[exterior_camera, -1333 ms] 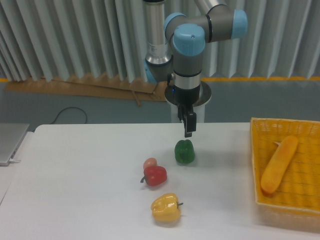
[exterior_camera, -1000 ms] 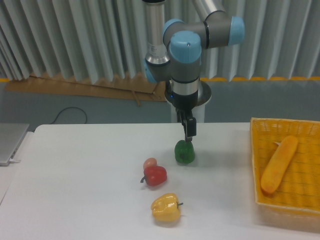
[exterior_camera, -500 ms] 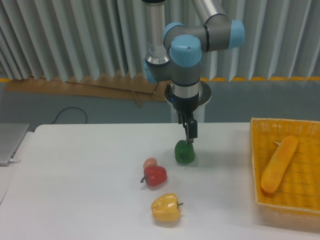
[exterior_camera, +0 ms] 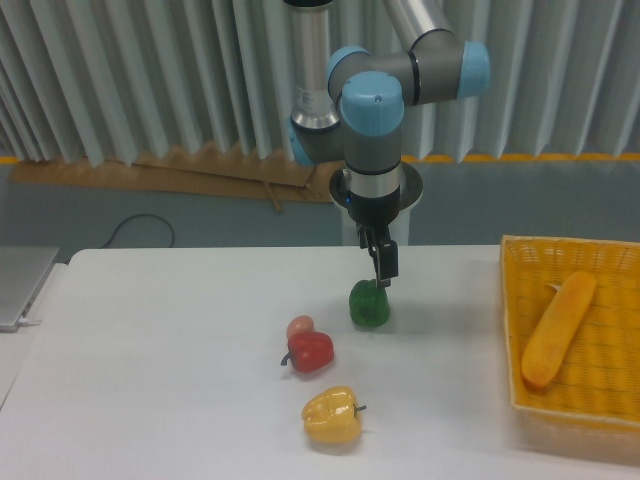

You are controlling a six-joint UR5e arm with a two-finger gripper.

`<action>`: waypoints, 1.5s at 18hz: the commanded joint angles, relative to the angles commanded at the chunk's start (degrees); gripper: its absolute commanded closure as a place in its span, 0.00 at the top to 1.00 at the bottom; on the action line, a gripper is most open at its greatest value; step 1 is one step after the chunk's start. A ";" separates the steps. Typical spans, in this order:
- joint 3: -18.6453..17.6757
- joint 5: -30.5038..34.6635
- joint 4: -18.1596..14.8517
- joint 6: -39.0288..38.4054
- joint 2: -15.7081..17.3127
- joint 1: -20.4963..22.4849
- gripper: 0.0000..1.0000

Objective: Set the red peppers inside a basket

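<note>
**White table, four small items and one wicker basket**

White and wide, the table (exterior_camera: 150, 380) is the largest thing we see, running from a grey laptop edge (exterior_camera: 20, 285) at far left to the basket (exterior_camera: 520, 330) at far right. Above its far edge we see the arm (exterior_camera: 375, 110), grey with pale blue joint caps, pointing straight down.

The basket, yellow-orange and woven with low sides, comes next in size. Inside it we find one long orange-yellow vegetable (exterior_camera: 558, 328) lying at a slant.

Near the table's middle we count four small pieces. The yellow pepper (exterior_camera: 331, 416) sits nearest the front edge. The green pepper (exterior_camera: 369, 304) sits farthest back. The red pepper (exterior_camera: 311, 351) lies between them, slightly left, well apart from the basket, its dark stem pointing left. A pinkish-orange egg-shaped piece (exterior_camera: 300, 327) touches its upper left side.

The gripper (exterior_camera: 381, 276) hangs directly over the green pepper, its tip well above that pepper's top. We see the dark fingers edge-on as one narrow strip, so we cannot tell whether they stand apart or together.
</note>
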 joint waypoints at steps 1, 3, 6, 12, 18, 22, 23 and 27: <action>0.00 -0.09 0.09 0.00 0.00 -0.09 1.00; -0.17 0.00 0.17 0.09 -0.09 -0.09 1.00; -0.35 0.18 2.02 -1.66 -0.09 -0.18 1.00; -3.16 1.39 6.85 -2.02 0.96 -0.35 1.00; -3.69 1.50 6.59 -5.43 0.61 -0.97 1.00; -3.69 -0.53 7.03 -11.43 0.53 -1.23 1.00; -3.60 -0.53 6.86 -11.34 0.70 -1.23 1.00; -3.78 7.36 6.50 -3.54 -0.35 -5.96 1.00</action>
